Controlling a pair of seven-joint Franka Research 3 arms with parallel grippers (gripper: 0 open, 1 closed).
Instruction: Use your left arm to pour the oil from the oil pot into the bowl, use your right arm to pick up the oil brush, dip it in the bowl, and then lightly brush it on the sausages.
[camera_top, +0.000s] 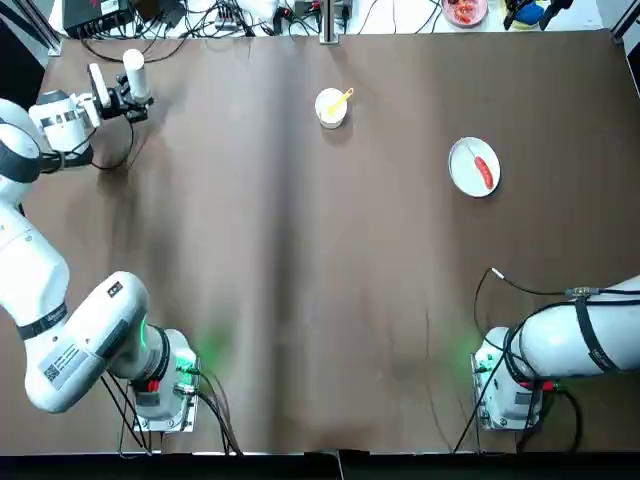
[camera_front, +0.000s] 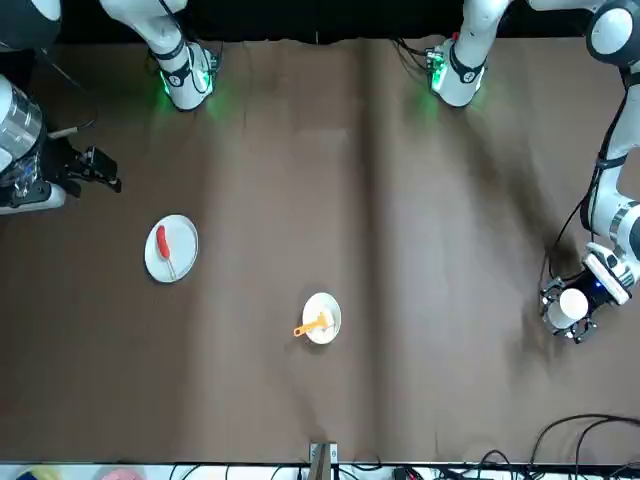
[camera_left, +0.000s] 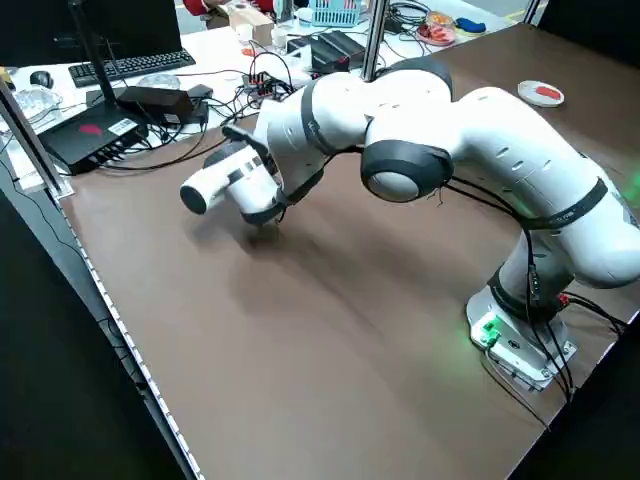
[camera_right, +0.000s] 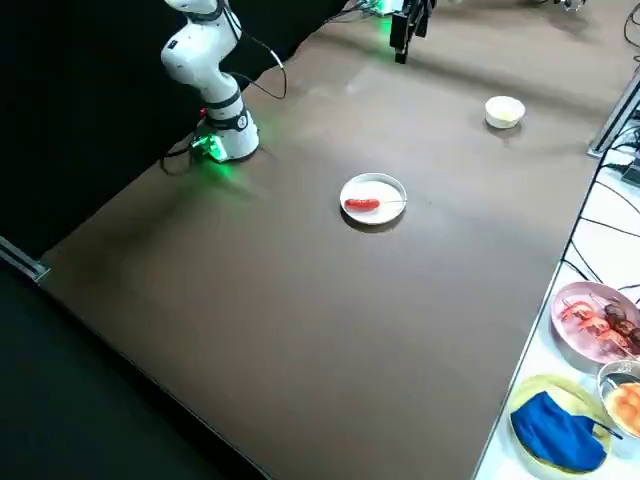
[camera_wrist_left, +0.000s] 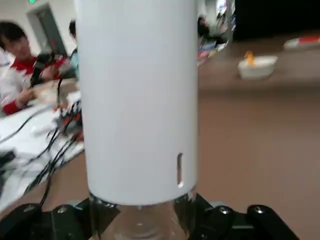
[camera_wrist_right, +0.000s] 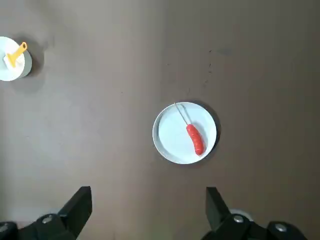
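A brown, matte worktop (camera_top: 300, 300) fills the scene, with cables, a keyboard and dishes of food on a white desk along its far edge; a person in red sits there in the left wrist view.

At the far left corner, the left gripper (camera_top: 128, 95) is closed around the oil pot (camera_top: 134, 72), a slim clear bottle with a tall white cap, gripping the clear body just under the cap. The pot stands upright and well apart from the bowl, so pouring has likely not begun.

The small white round bowl (camera_top: 331, 107) sits near the far middle of the worktop. The oil brush (camera_top: 341, 99), a short stick with a yellow handle, rests in it, handle leaning over the rim, probably left where the right arm can take it.

To the right, well apart from the bowl, a flat white plate (camera_top: 462, 170) carries one small red sausage (camera_top: 483, 171) on a thin skewer.

The right gripper (camera_wrist_right: 148, 210) hangs high above the plate, fingers spread wide and empty, seemingly waiting.
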